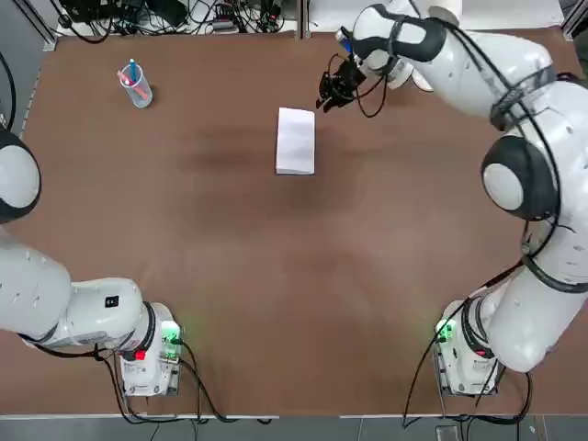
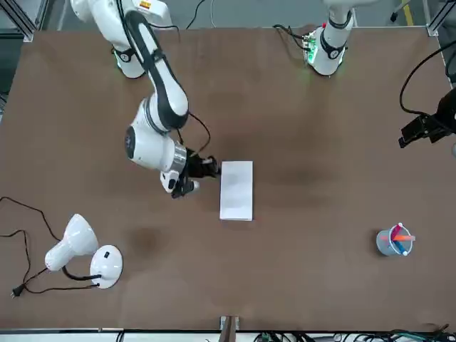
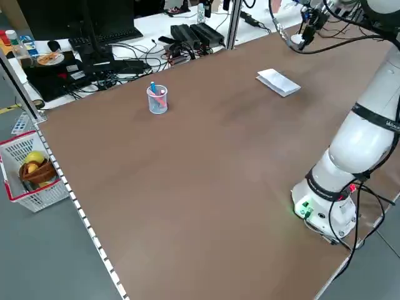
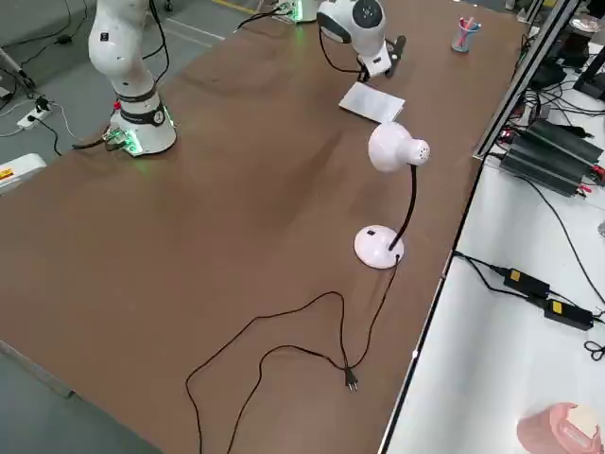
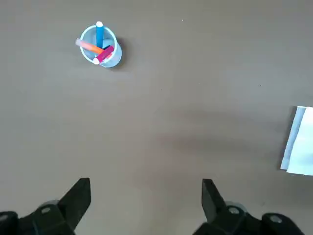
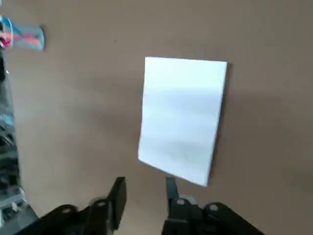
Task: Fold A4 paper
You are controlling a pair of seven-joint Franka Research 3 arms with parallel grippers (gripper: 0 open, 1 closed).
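The A4 paper [image 1: 295, 141] lies folded into a narrow white rectangle on the brown table, toward the far middle; it also shows in the front view [image 2: 236, 189] and the right wrist view [image 6: 182, 117]. My right gripper [image 1: 331, 92] hovers just off the paper's far right corner. Its fingers [image 6: 118, 196] stand partly apart with nothing between them, and the paper's near edge lies just beyond the tips. My left gripper [image 2: 427, 130] hangs high at the table's left edge, open and empty [image 5: 146, 196], well away from the paper [image 5: 299, 142].
A clear cup of coloured pens [image 1: 136, 85] stands at the far left. A white desk lamp [image 2: 82, 249] with a trailing black cord sits at the far right, close to the right arm. Cables and power bricks lie beyond the far edge.
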